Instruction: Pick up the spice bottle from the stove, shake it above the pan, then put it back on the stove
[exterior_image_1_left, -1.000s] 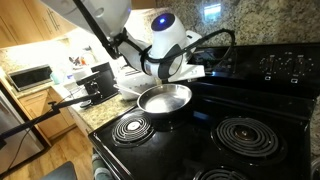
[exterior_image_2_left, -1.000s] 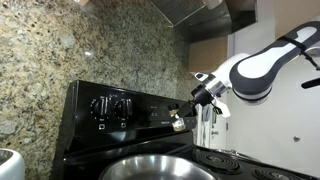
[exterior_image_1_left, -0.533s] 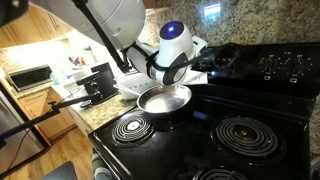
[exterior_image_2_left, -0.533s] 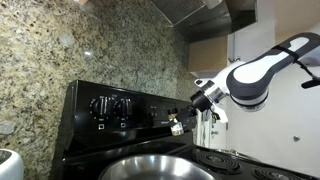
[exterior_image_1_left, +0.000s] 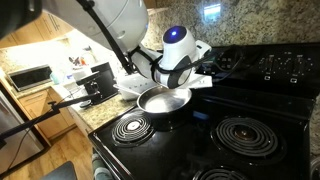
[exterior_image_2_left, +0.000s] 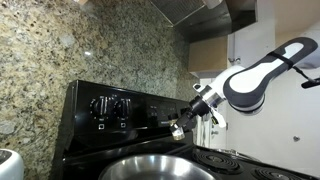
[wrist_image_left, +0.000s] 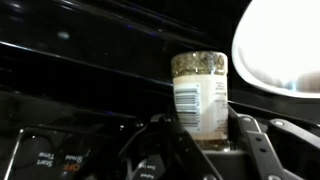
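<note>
Clamping the bottle (wrist_image_left: 200, 90) between its fingers, the hand (wrist_image_left: 206, 135) holds it above the stove (exterior_image_1_left: 250, 100), near the pan (exterior_image_1_left: 165, 98)

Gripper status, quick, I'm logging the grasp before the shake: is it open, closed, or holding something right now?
Gripper: closed, holding the spice bottle between its fingers.

Glossy white arm (exterior_image_2_left: 262, 70), black joint seams, black gripper (exterior_image_2_left: 186, 122).
</note>
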